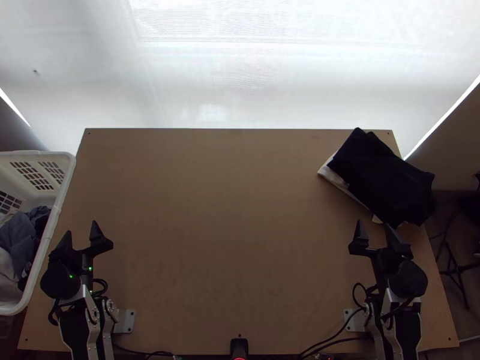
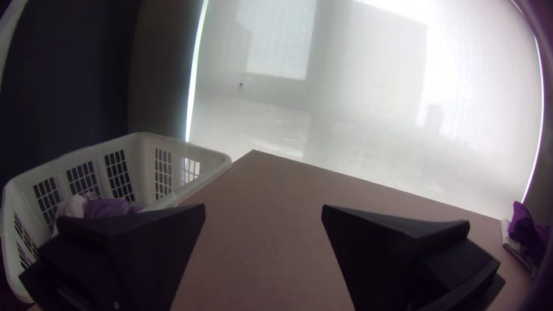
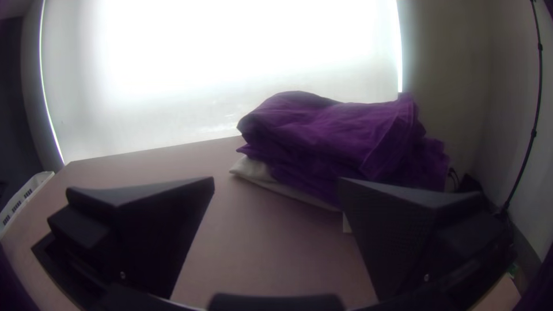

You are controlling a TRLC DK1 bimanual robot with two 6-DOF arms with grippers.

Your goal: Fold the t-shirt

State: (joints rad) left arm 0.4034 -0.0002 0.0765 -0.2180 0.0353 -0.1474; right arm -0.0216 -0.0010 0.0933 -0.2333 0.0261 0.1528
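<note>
Jaws wide apart and empty on both left gripper (image 1: 81, 227) and right gripper (image 1: 373, 224), t-shirt not identifiable, either in the loosely folded stack (image 1: 384, 180) at tabletop (image 1: 228, 240) far right or among bunched clothes (image 1: 21, 237) in basket (image 1: 57, 203), so fold looks either done or unstarted.

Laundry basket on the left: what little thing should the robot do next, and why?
Probably move the left gripper over the laundry basket to pick up one garment. Its fingers are open beside the basket, and bunched clothes lie inside. The stacked cloths at the table's far right already look folded, so I'd leave those alone.
</note>
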